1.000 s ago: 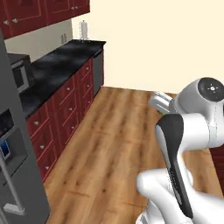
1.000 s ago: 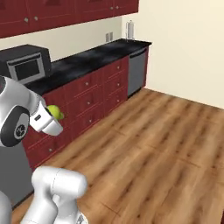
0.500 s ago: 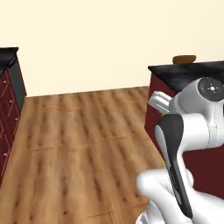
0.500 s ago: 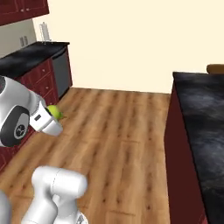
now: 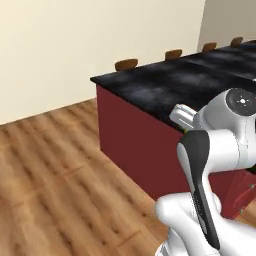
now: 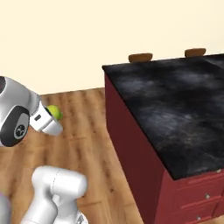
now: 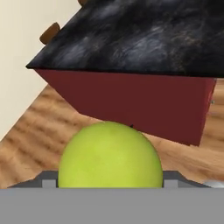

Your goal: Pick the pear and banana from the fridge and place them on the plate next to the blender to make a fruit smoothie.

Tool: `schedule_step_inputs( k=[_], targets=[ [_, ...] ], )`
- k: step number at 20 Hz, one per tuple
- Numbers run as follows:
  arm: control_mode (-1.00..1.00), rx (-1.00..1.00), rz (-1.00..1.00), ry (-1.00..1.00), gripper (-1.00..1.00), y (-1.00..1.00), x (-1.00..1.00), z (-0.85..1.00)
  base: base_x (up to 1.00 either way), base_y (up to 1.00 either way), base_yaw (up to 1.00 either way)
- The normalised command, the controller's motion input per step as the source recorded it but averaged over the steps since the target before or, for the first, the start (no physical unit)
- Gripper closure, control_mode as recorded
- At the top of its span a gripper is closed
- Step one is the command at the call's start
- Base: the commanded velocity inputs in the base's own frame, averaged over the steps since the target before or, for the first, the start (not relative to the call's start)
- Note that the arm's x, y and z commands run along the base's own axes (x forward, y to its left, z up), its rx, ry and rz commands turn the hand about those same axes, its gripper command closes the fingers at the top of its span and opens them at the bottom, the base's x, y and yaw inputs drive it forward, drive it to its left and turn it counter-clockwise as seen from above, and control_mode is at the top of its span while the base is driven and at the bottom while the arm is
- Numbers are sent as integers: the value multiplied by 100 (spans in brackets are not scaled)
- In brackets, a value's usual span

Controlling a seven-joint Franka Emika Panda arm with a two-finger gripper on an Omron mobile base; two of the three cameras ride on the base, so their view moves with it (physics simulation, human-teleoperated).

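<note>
- While the end effector is closed on the pear, its jaws stand fairly wide, spread by the round yellow-green fruit seated between them
- Location of the pear: held in the air over the wood floor, clear of the dark red island and to the side of its long red face, as seen from the right base view; it touches nothing but the end effector
- The island's black worktop lies ahead of the end effector in the hand view, with a corner and the red side panel turned toward it and the pear well apart from both
- Small brown rounded tops stand along the far edge of the worktop, next to the cream wall
- Key relation: the pear is nearly round, so no long axis governs its release; what matters is the bearing from the end effector to the plate, and that cannot be told here
- Judgement: carrying stage, pear in transit, banana not yet dealt with
- Risk, as judged: a rounded fruit may roll once set down
</note>
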Motion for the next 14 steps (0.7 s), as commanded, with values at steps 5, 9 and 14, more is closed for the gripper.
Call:
schedule_step_inputs(
  k=[5,9,14],
  targets=[
    [100,0,0,0,100,0,0,0,0,-26,-67],
    [100,0,0,0,100,0,0,0,0,-31,-65],
    [100,0,0,0,100,0,0,0,1,-28,-65]
  ],
)
